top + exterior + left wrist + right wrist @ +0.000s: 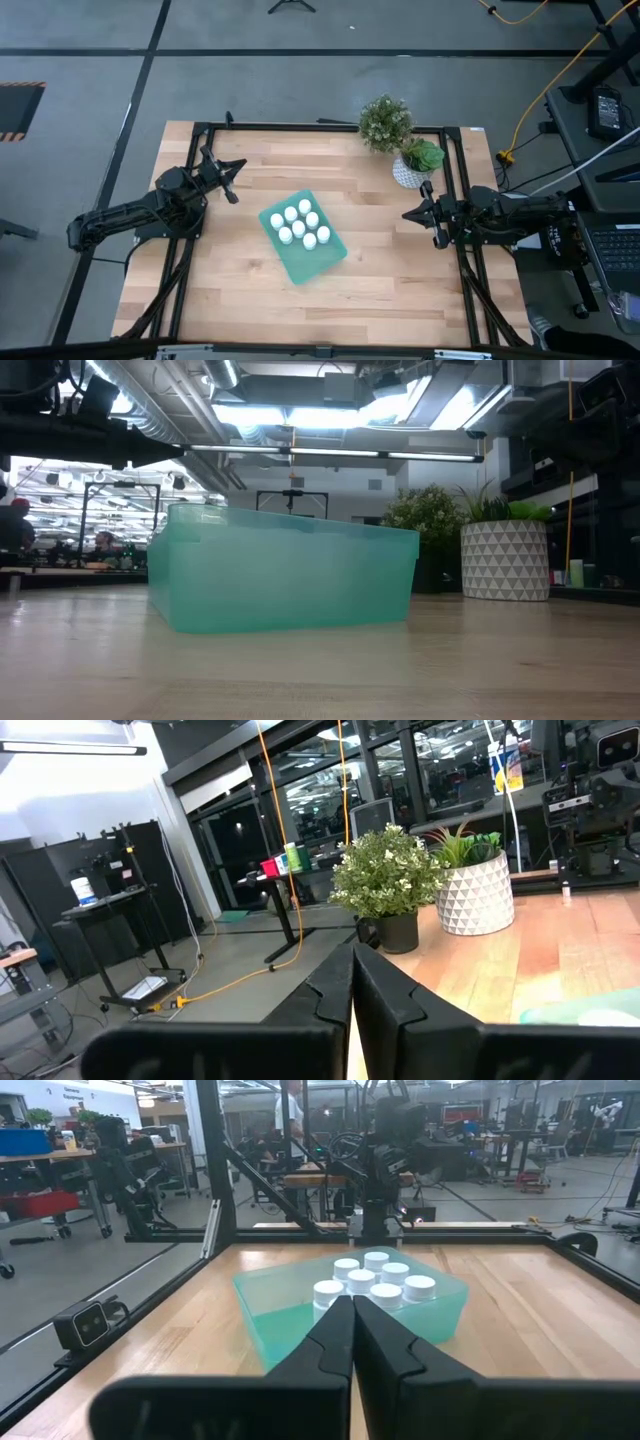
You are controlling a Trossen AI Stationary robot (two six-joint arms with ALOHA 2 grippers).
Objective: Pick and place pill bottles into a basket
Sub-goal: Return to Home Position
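Note:
The teal basket point(325, 262) rests flat on the wooden table's middle, turned at a slant. Several white pill bottles point(298, 228) stand upright on its floor, packed together with their caps up; the right wrist view shows them too point(372, 1280). In the low view only the basket's wall point(285, 580) shows. My left gripper point(234, 192) hovers shut above the table's left side, level and apart from the basket. My right gripper point(405, 214) hovers shut at the right side, pointing level at the basket point(270, 1315). Both are shut in their wrist views, left point(352, 982) and right point(353, 1315).
A bushy plant in a dark pot point(385, 122) and a white patterned pot with a green plant point(415, 165) stand at the table's far right, close to my right arm. A black frame point(300, 127) runs around the table. Bare wood lies toward the near edge.

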